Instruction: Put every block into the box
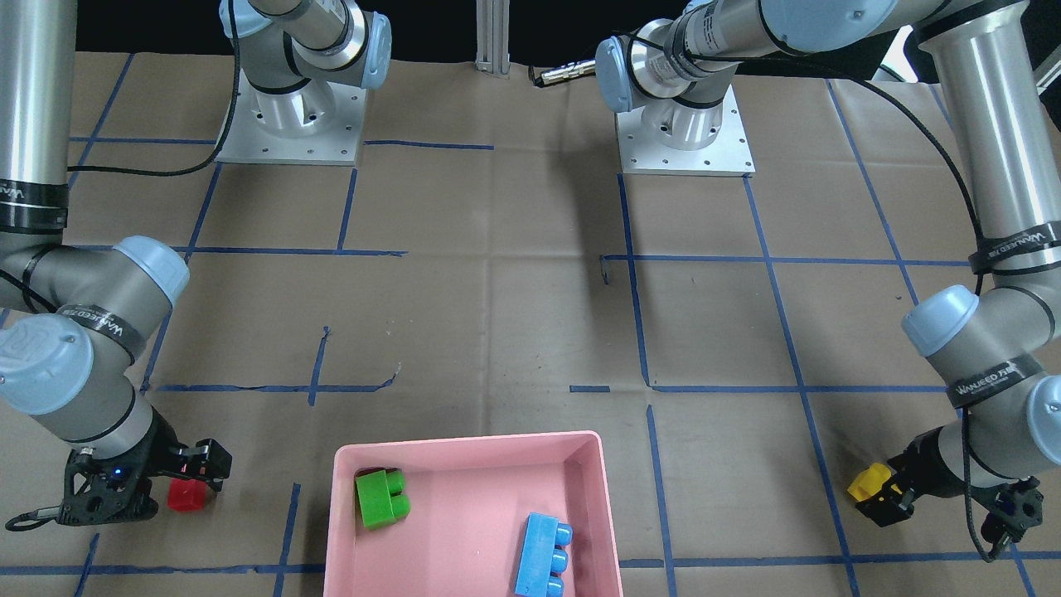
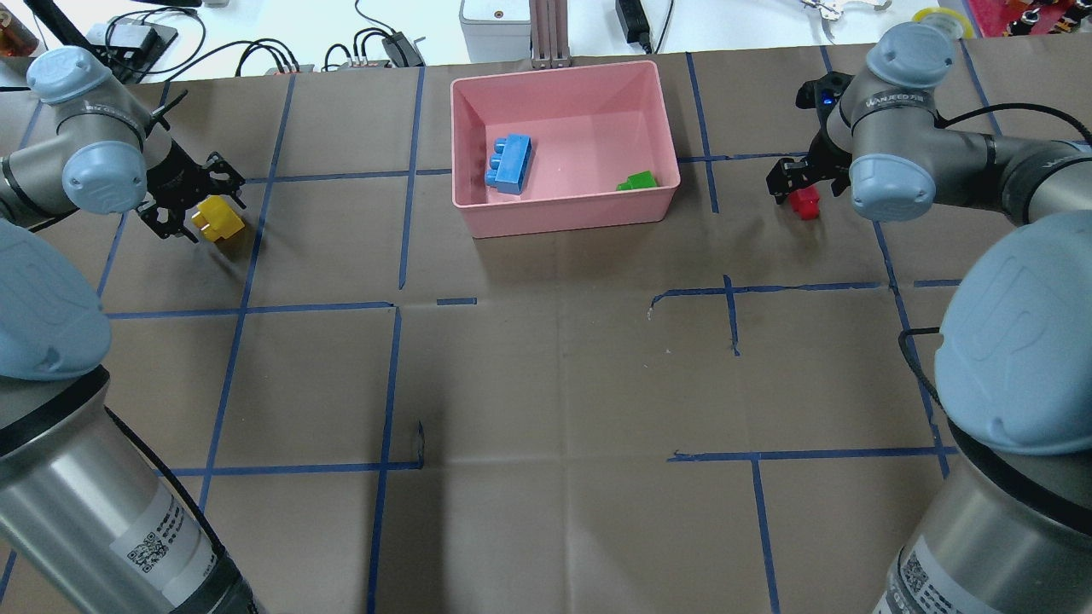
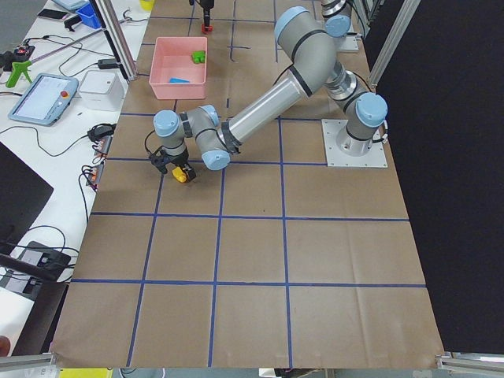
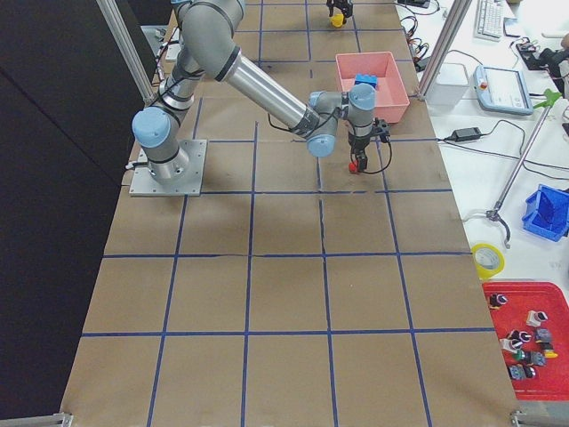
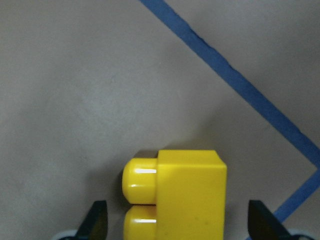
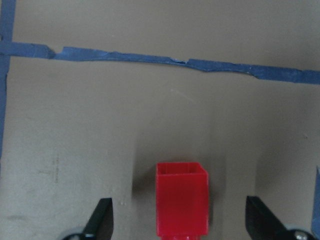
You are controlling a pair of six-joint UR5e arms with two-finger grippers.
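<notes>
The desk (image 2: 546, 384) is covered with brown paper and marked into squares by blue tape lines (image 2: 388, 384). The box (image 2: 563, 213) stands at the middle of the desk's far edge, opposite the robot's bases. 2 bricks lie inside it: the blue brick (image 2: 508, 164) in the half toward the desk's left end, and the green brick (image 2: 637, 181) close to the wall facing the desk's right end. 2 bricks lie outside it, on the paper. The yellow brick (image 2: 218, 219) is toward the far left corner of the desk, well apart from the box and just beside a tape line. The left gripper (image 5: 177, 222) is down over it with its jaws spread wide; in the left wrist view the fingers (image 5: 97, 220) stand on either side of the brick with a clear gap on each side, and 2 studs point sideways. The red brick (image 2: 804, 203) is toward the far right corner of the desk, also well apart from the box. The right gripper (image 6: 182, 222) is down over it, jaws likewise spread wide; the fingers (image 6: 102, 220) flank the brick without touching it, and the brick's hollow end faces a tape line.
</notes>
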